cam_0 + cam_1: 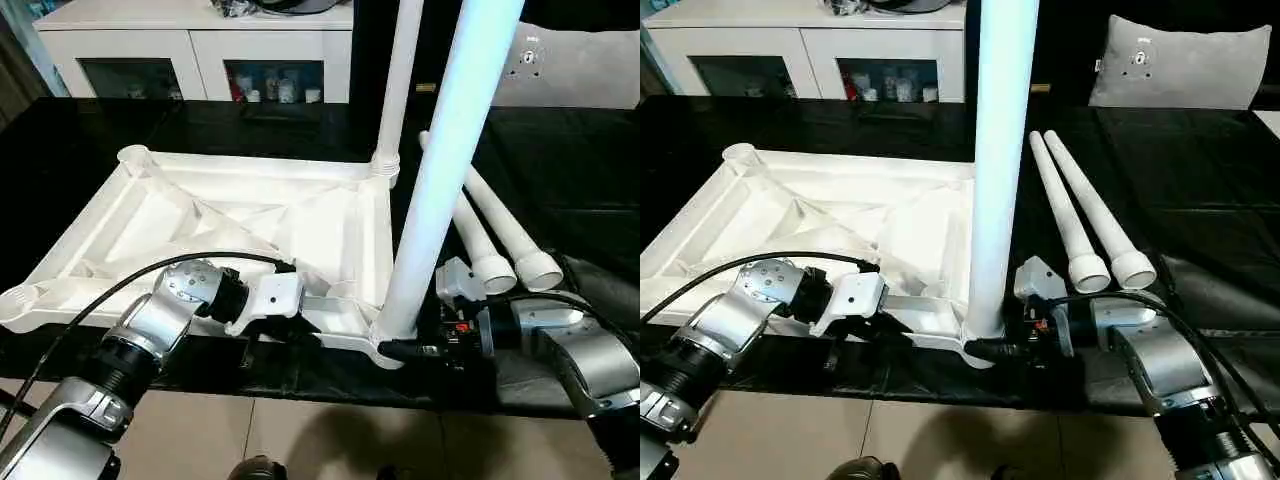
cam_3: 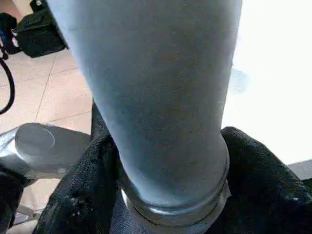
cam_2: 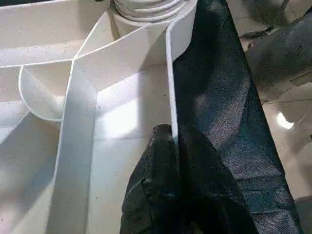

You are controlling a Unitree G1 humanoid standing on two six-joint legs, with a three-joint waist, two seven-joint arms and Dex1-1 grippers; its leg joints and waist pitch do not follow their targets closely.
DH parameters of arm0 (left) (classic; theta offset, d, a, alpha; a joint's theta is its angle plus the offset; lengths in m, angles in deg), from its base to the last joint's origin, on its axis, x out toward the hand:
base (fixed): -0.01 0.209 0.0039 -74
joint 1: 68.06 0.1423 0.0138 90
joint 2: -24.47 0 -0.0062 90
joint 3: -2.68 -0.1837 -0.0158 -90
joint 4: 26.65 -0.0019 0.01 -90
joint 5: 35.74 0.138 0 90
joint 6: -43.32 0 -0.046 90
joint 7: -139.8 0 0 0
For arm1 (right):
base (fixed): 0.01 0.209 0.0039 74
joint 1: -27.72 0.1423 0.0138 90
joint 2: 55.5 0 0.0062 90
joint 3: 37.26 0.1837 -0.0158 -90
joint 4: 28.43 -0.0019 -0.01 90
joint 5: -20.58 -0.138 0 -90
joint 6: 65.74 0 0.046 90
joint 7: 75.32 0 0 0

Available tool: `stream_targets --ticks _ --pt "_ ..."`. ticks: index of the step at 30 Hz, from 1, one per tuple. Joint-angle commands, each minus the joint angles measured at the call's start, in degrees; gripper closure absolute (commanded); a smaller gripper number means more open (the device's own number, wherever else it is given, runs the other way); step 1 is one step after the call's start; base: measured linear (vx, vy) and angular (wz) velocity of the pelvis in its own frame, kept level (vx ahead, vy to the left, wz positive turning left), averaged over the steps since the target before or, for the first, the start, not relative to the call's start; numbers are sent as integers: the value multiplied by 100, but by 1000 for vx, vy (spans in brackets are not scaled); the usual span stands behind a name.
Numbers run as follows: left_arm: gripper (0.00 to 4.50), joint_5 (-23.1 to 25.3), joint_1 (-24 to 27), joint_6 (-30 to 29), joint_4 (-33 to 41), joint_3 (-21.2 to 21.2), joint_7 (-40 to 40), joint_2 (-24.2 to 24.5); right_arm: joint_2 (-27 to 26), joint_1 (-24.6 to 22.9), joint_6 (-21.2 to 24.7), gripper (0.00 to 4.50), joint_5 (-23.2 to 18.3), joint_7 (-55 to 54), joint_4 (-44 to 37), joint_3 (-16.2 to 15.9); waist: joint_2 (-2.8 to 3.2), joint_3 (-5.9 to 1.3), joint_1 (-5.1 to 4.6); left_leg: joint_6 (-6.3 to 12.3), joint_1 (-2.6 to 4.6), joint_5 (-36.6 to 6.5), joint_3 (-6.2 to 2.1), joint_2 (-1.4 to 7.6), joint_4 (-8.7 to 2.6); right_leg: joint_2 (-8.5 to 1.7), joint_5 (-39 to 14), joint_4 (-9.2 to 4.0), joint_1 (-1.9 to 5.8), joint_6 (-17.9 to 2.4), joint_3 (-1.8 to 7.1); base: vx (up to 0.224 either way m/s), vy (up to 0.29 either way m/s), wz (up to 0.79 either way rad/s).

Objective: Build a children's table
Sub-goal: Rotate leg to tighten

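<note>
My left end effector is clenched on the rim of the upturned white ribbed plastic table top; my right end effector grasps the base of an upright round white leg in its corner socket.

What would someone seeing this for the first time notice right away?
A tall white leg stands upright in the near right corner socket of the upside-down tabletop, with the right gripper clasping its base. The left gripper pinches the tabletop's near rim. A second leg stands in the far right corner, and two spare legs lie on the black work surface to the right.
</note>
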Motion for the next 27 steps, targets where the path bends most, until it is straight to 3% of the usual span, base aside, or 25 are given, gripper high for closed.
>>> stream_targets --ticks 1,6,9,10,11,15,17,19,21,22,24,26,27 --pt "450 112 -128 121 -8 9 -34 52 -52 41 -15 166 -45 -39 -84 6 -72 -475 7 322 97 -1314 -86 305 -411 -399 -2146 -386 315 -1070 255 0 0 0" --pt "450 48 -9 -19 130 62 49 44 -149 -54 21 177 -129 -98 -138 -3 -70 -463 1 313 100 -1366 -85 305 -415 -401 -2178 -392 312 -1078 252 0 0 0" --pt "450 -100 238 -617 540 234 416 -62 -437 -224 144 177 -247 -438 -262 77 -43 -435 -15 277 104 -1467 -97 313 -434 -412 -2303 -403 307 -1074 246 0 0 0" --pt "450 -160 368 -1002 788 338 726 -188 -668 -277 246 177 -223 -799 -285 109 -53 -414 -44 220 119 -1619 -104 326 -460 -403 -2456 -419 303 -1032 248 0 0 0" --pt "450 -160 368 -1002 788 338 726 -188 -668 -277 246 177 -223 -799 -285 109 -47 -376 -75 158 141 -1841 -114 301 -471 -400 -2762 -451 291 -975 231 0 0 0" --pt "450 -107 561 -1970 1307 556 1708 -653 -1421 -263 270 177 200 -2108 -72 129 -63 -364 -221 5 158 -2039 -150 261 -478 -406 -3269 -520 290 -703 194 0 0 0" --pt "450 -6 592 -2447 1497 683 2271 -977 -1901 -180 428 178 249 -2773 110 236 -83 -347 -332 30 170 -2111 -148 221 -454 -397 -3508 -581 264 -608 148 0 0 0" --pt "450 108 613 -2829 1675 762 2674 -1242 -2298 -73 511 178 287 -3317 283 353 -65 -340 -388 38 183 -2162 -159 197 -429 -403 -3723 -634 258 -495 89 0 0 0" --pt "450 173 626 -3080 1793 801 2938 -1422 -2540 20 524 178 342 -3688 423 430 -49 -337 -429 48 184 -2256 -179 192 -431 -404 -3817 -677 255 -378 33 0 0 0" --pt "450 307 606 -3510 1945 929 3730 -1943 -2986 287 430 178 558 -4462 842 534 -46 -341 -471 31 197 -2334 -172 208 -428 -401 -3746 -672 234 -379 31 0 0 0" --pt "450 356 584 -3666 1998 954 4071 -2180 -3112 408 397 178 737 -4742 1035 517 -38 -341 -519 20 228 -2463 -191 183 -404 -397 -3814 -715 227 -330 -27 0 0 0" --pt "450 400 587 -3749 2056 939 4217 -2302 -3140 445 330 178 782 -4738 1114 495 -30 -341 -535 132 184 -2415 -184 183 -433 -386 -3681 -722 262 -278 -18 0 0 0" --pt "450 429 593 -3798 2095 932 4291 -2368 -3152 456 285 143 781 -4700 1144 493 -35 -348 -530 158 180 -2384 -184 183 -438 -389 -3617 -722 266 -276 -9 0 0 0"
